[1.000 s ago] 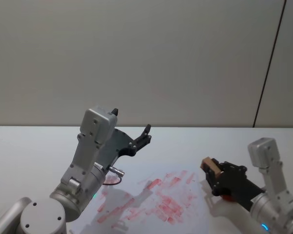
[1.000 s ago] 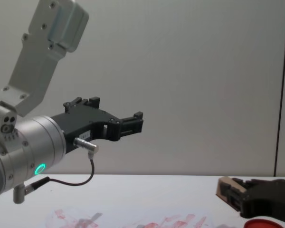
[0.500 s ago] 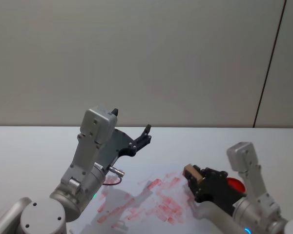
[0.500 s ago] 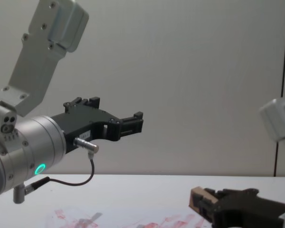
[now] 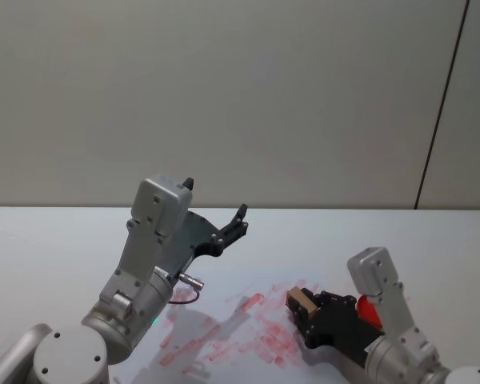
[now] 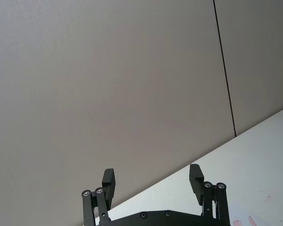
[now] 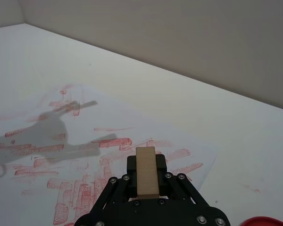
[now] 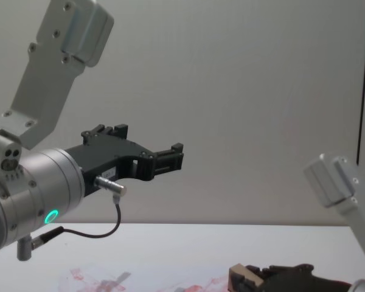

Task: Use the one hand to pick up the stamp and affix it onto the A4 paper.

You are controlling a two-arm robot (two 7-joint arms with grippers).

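Observation:
My right gripper (image 5: 302, 307) is shut on the stamp (image 5: 299, 299), a light tan wooden block held between its black fingers. It hangs low over the right part of the A4 paper (image 5: 224, 336), a white sheet covered in red stamp marks. In the right wrist view the stamp (image 7: 147, 172) sticks out past the fingers above the paper (image 7: 61, 141). The chest view shows the stamp (image 8: 242, 278) close to the table. My left gripper (image 5: 216, 204) is raised above the table at the left and stands open (image 6: 152, 181) with nothing in it.
A flat red ink pad (image 5: 370, 309) lies on the white table just right of the right gripper, and its edge (image 7: 269, 220) shows in the right wrist view. A plain wall stands behind the table. The left arm casts a shadow on the paper.
My right gripper has carried the stamp to the left and downward, from beside the ink pad to over the paper's right part. The left arm has not moved.

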